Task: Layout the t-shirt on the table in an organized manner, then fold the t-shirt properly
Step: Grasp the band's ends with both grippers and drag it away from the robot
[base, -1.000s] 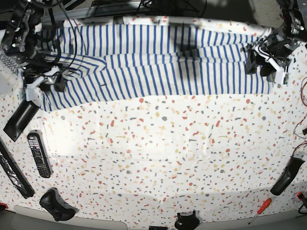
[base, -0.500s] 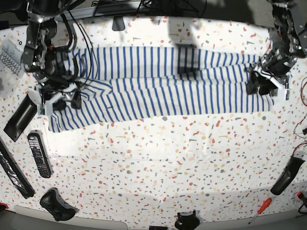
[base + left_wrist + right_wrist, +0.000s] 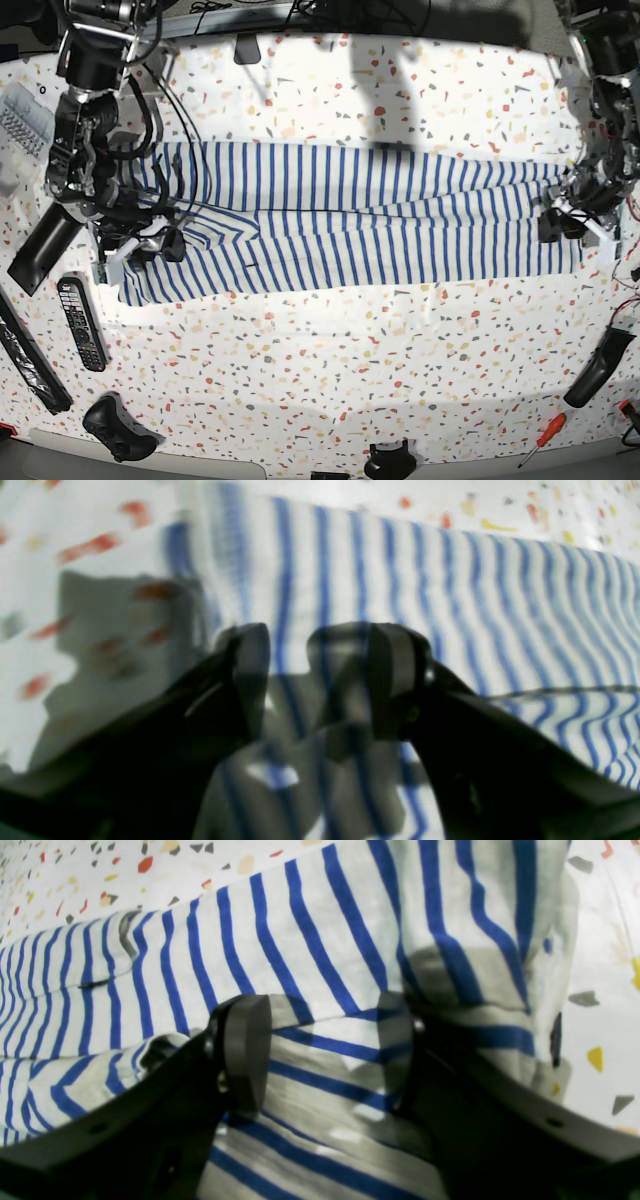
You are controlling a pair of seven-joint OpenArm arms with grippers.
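The t-shirt lies as a long striped band across the far half of the table, one long side folded over. My right gripper is low on the band's left end. In the right wrist view its jaws stand apart, with striped cloth lying flat between the fingers. My left gripper is low on the band's right end. In the blurred left wrist view its jaws also stand apart over the cloth. The neck label is not visible.
A black remote, a black bar and a long black strip lie at the left edge. A game controller and a red screwdriver lie at the front. A black handle lies at the right.
Both grippers have moved toward the table's front, and the shirt band has slid with them away from the far edge. More bare table shows behind the shirt.
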